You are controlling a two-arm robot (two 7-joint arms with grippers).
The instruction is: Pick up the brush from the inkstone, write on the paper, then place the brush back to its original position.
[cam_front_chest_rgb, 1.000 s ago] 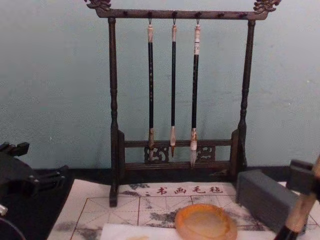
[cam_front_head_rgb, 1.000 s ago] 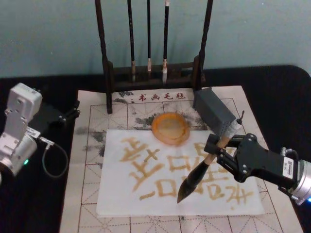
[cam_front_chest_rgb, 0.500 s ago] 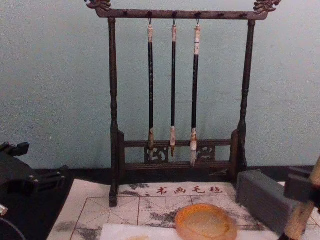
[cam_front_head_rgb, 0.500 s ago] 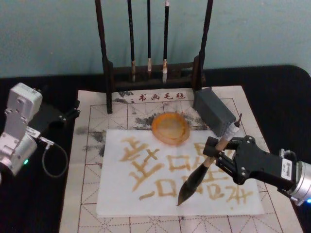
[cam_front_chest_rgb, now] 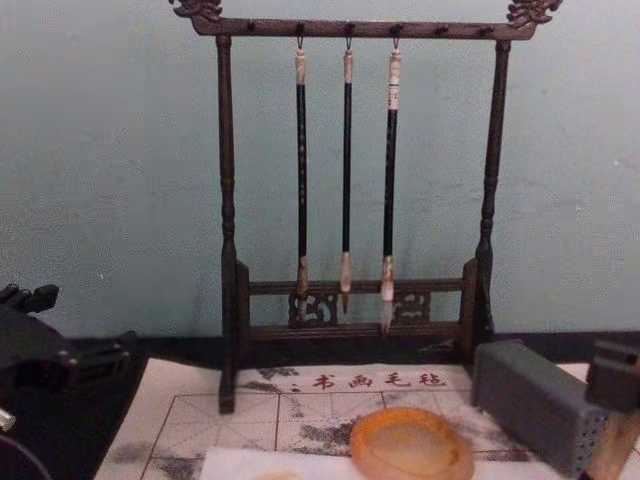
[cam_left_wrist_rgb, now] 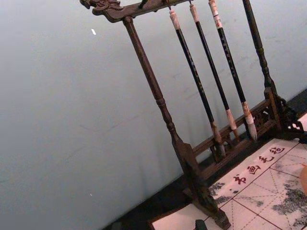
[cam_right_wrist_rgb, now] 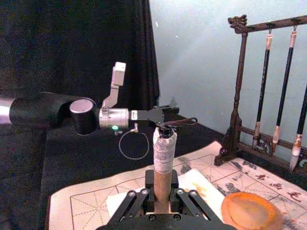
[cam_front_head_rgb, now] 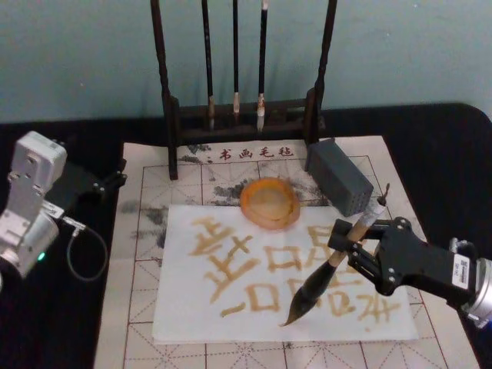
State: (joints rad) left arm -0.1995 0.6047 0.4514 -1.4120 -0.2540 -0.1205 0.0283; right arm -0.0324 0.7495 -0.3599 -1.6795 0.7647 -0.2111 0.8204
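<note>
The right gripper (cam_front_head_rgb: 344, 244), lower right in the head view, is clamped on the tan wooden handle of the brush (cam_front_head_rgb: 319, 277). The dark tip slants onto the white paper (cam_front_head_rgb: 184, 315), among amber strokes. I'd say the writing is underway. The return to the round, glassy inkstone (cam_front_head_rgb: 269, 203), upper centre, is not yet done. The left gripper (cam_front_head_rgb: 115, 177) sits idle at the left edge, jaws apart.

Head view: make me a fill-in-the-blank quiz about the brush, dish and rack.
The right tool is shut on the thick tan-handled calligraphy brush, its dark tip over the white ____.
The dark wooden rack holds ____ thin black-handled brushes.
The grey perforated block lies to the robot's ____ of the round orange-amber dish.
Missing: paper; three; right.
</note>
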